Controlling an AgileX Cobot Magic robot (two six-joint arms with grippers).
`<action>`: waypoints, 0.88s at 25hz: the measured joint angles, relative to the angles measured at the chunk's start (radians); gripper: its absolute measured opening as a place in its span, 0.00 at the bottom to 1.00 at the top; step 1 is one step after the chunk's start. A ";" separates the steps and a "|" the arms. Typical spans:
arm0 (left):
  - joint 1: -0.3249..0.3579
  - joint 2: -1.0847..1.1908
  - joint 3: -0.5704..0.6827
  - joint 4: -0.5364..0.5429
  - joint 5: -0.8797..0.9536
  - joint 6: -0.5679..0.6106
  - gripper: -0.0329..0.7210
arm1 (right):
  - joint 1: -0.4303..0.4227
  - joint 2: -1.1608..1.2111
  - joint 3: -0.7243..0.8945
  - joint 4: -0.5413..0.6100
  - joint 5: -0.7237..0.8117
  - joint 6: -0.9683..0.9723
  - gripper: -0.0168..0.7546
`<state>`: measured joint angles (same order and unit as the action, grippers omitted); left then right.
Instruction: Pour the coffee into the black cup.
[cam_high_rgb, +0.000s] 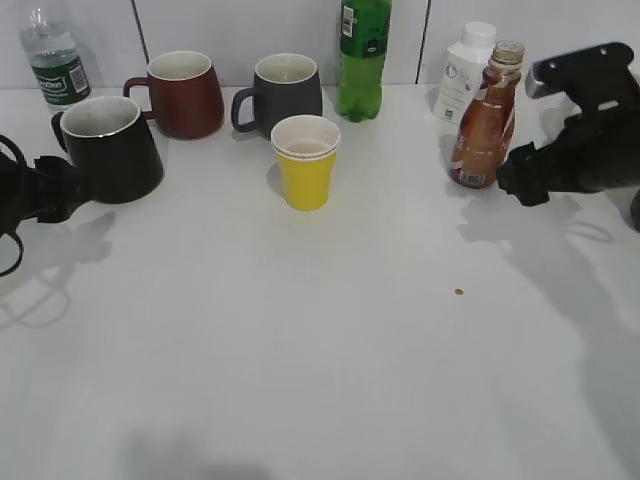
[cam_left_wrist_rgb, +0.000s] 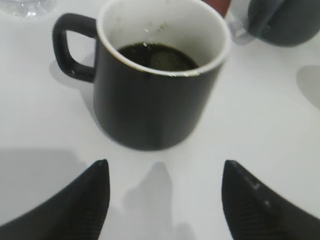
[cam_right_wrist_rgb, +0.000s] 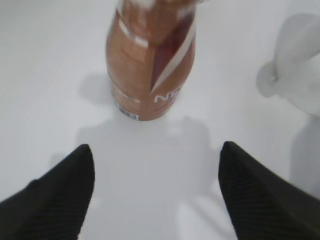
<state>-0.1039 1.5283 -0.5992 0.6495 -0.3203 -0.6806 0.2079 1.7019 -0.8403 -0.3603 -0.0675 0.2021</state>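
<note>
The black cup (cam_high_rgb: 108, 148) stands at the left of the table, white inside, with dark coffee in its bottom in the left wrist view (cam_left_wrist_rgb: 150, 95). My left gripper (cam_high_rgb: 50, 190) (cam_left_wrist_rgb: 165, 172) is open and empty, just short of the cup. The coffee bottle (cam_high_rgb: 488, 118), clear plastic with a brown, white and red label and no cap, stands upright at the right. It also shows in the right wrist view (cam_right_wrist_rgb: 150, 65). My right gripper (cam_high_rgb: 520, 180) (cam_right_wrist_rgb: 156, 155) is open and empty, just short of the bottle and apart from it.
A yellow paper cup (cam_high_rgb: 305, 160) stands mid-table. Behind are a maroon mug (cam_high_rgb: 183, 93), a dark grey mug (cam_high_rgb: 283, 92), a tall green bottle (cam_high_rgb: 363, 55), a white bottle (cam_high_rgb: 465, 70) and a clear water bottle (cam_high_rgb: 55, 55). A small crumb (cam_high_rgb: 459, 292) lies on the table.
</note>
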 joint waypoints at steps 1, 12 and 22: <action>-0.021 -0.030 0.000 -0.011 0.053 -0.018 0.75 | 0.019 -0.015 -0.020 0.010 0.058 0.002 0.84; -0.287 -0.302 -0.160 -0.263 0.809 0.030 0.75 | 0.097 -0.197 -0.208 0.126 0.492 0.007 0.77; -0.371 -0.606 -0.200 -0.498 1.042 0.389 0.71 | 0.097 -0.571 -0.139 0.241 0.678 -0.053 0.77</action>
<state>-0.4753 0.9227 -0.7990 0.1517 0.7218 -0.2915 0.3046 1.1313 -0.9795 -0.1194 0.6107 0.1486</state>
